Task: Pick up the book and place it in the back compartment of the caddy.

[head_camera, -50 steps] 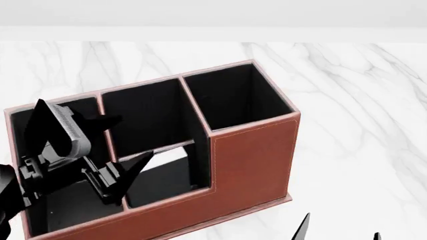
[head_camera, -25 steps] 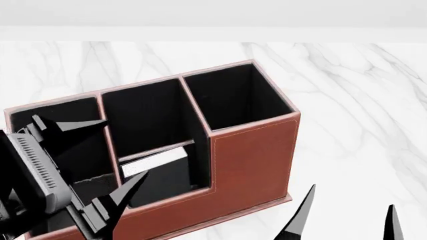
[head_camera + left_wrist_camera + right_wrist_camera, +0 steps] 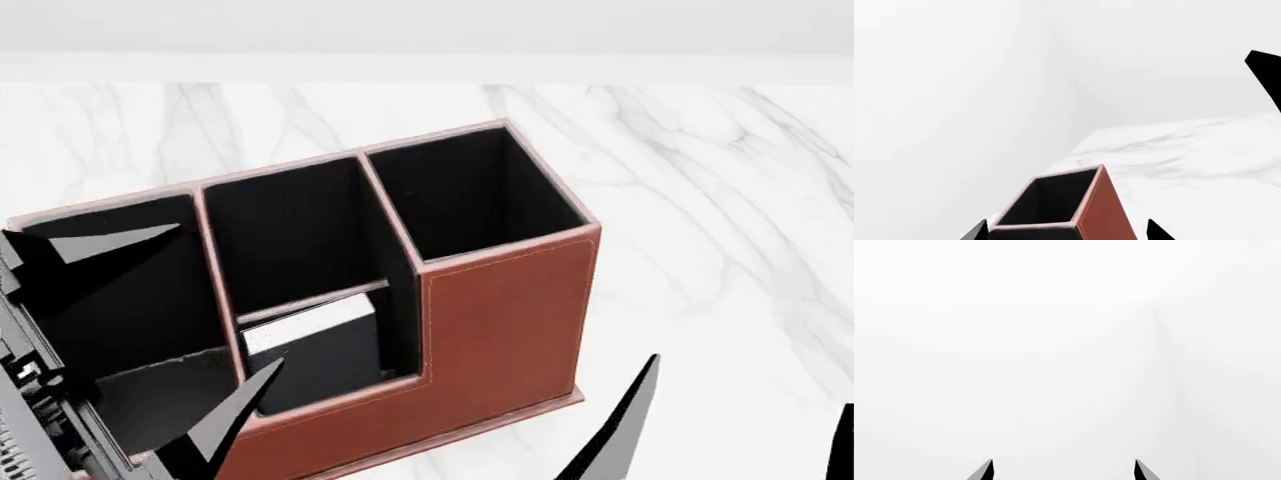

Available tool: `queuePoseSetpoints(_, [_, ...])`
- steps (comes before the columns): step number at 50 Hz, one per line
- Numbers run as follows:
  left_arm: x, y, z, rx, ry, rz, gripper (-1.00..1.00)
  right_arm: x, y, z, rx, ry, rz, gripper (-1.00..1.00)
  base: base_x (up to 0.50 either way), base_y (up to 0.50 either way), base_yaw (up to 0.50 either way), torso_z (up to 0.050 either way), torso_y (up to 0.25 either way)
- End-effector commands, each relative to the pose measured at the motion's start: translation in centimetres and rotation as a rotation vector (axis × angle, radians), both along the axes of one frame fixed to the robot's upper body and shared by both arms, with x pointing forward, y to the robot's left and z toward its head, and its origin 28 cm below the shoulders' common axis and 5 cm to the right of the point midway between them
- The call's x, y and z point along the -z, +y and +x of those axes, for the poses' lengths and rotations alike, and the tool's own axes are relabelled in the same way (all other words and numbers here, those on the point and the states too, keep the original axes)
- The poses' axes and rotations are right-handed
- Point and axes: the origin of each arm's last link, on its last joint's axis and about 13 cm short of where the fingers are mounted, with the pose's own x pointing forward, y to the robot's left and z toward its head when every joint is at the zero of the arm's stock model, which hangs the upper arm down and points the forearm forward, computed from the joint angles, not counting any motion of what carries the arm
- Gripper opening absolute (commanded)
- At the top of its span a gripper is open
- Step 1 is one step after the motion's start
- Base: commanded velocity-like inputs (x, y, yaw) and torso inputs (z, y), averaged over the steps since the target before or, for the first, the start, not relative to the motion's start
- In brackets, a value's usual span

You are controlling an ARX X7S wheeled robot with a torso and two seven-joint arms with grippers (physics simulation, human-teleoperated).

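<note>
I see the book [image 3: 314,335] leaning inside the caddy [image 3: 507,310], in the short back compartment [image 3: 327,365] behind the low front wall (white page edge uppermost). Left gripper [image 3: 167,320] hangs spread and empty over the caddy's left end. Right gripper [image 3: 727,425] spread too, over the marble bench [image 3: 721,200].
</note>
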Motion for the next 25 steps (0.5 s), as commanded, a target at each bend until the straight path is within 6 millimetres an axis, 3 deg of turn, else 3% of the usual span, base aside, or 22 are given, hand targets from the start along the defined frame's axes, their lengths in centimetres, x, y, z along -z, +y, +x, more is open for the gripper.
queuePoseSetpoints(1, [-1.6,-0.4,-1.9,0.008,-0.085,0.017,1.0,-1.9,0.1,-1.8,0.01,-0.091,-0.017,1.0,0.0,0.0,0.0,0.0,0.0])
queuePoseSetpoints(25, [-3.6,-1.3,-4.8,0.051,-0.211,0.067,1.0,-4.9,0.0,-3.0,0.048,-0.204,-0.052,1.0,0.0,0.0,0.0,0.0,0.0])
